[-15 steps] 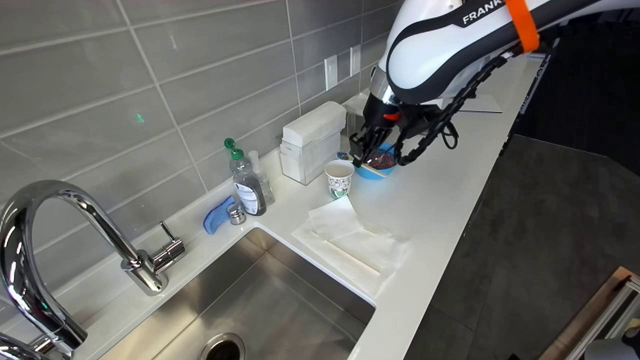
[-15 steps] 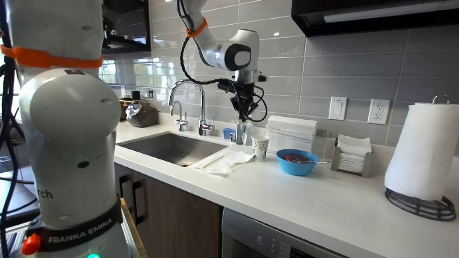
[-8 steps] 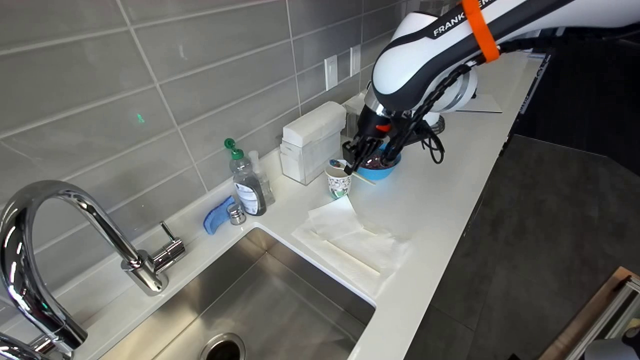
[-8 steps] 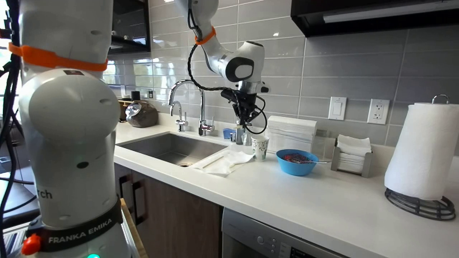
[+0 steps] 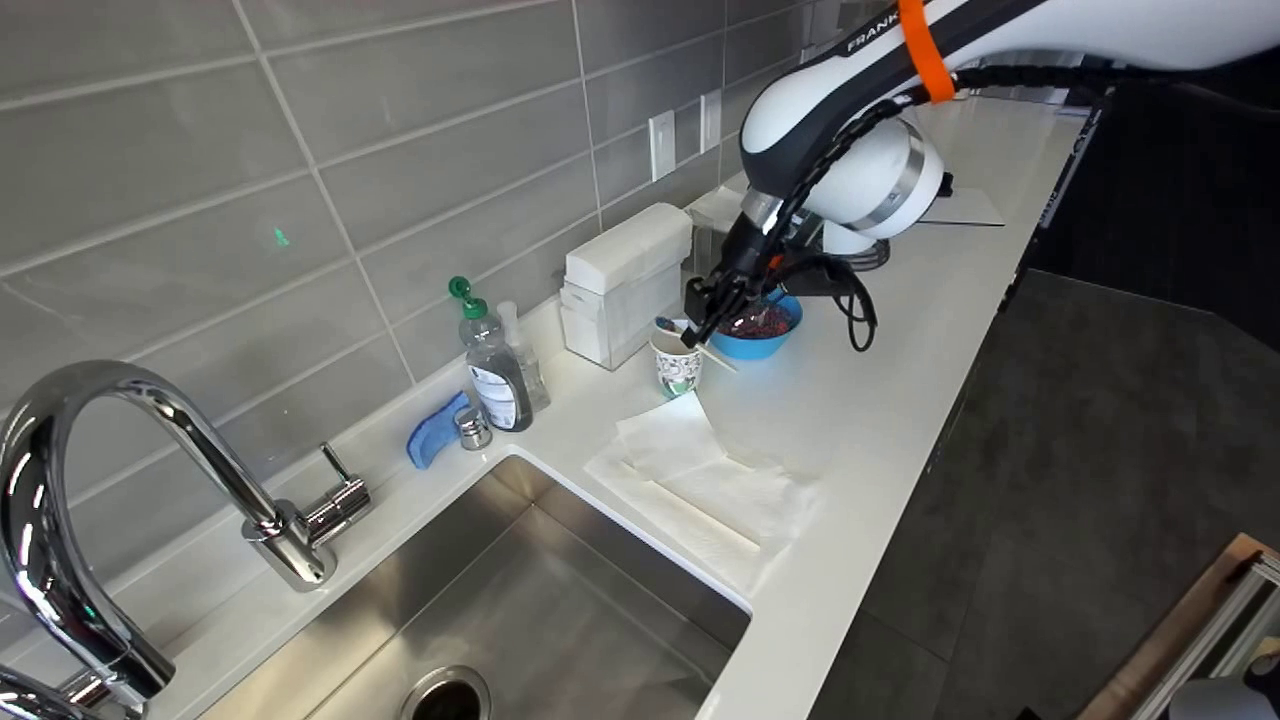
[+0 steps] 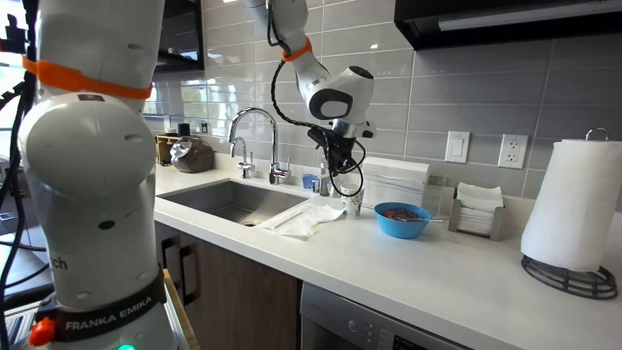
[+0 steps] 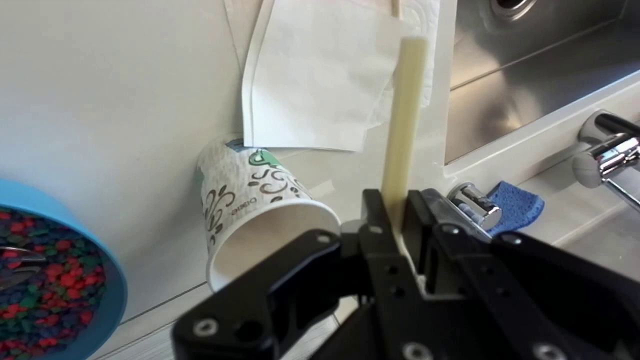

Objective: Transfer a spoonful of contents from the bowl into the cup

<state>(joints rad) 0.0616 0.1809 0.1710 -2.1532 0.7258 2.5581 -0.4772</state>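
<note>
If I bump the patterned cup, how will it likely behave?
The cup would probably tip easily: it narrows toward its base. It looks like thin printed paper, so it is likely light and easily dented. The counter looks smooth, so the cup might slide.

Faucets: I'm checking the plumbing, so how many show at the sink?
2: in an exterior view, a tall faucet behind the sink, a smaller faucet to its left. The arm could hide others.

Beside the sink (image 5: 560, 600) I see a blue sponge (image 5: 436, 430) near a soap bottle (image 5: 497, 375); farther along, a paper-towel roll (image 6: 571, 204) stands on a dark rack (image 6: 568, 283).
</note>
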